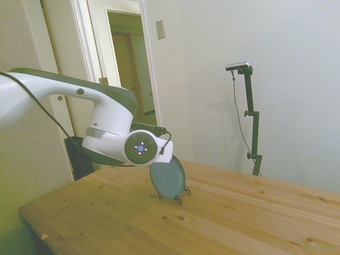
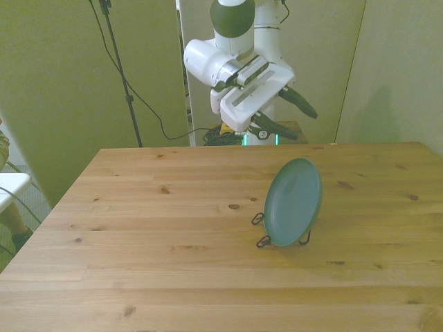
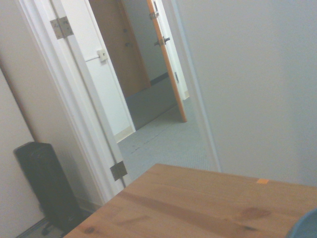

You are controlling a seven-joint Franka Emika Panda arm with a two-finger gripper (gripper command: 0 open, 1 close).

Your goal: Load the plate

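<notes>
Currently the plate (image 2: 293,202) stands in its wire stand (image 2: 261,228), centre-right; the gripper (image 2: 289,117), wide apart and empty, should withdraw without touching the rim.

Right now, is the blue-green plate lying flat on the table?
No, the plate stands nearly upright, propped on the thin black wire stand on the wooden table.

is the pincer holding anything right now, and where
Nothing is held: the pincer is open and up off the plate, which stands on its wire stand.
</notes>
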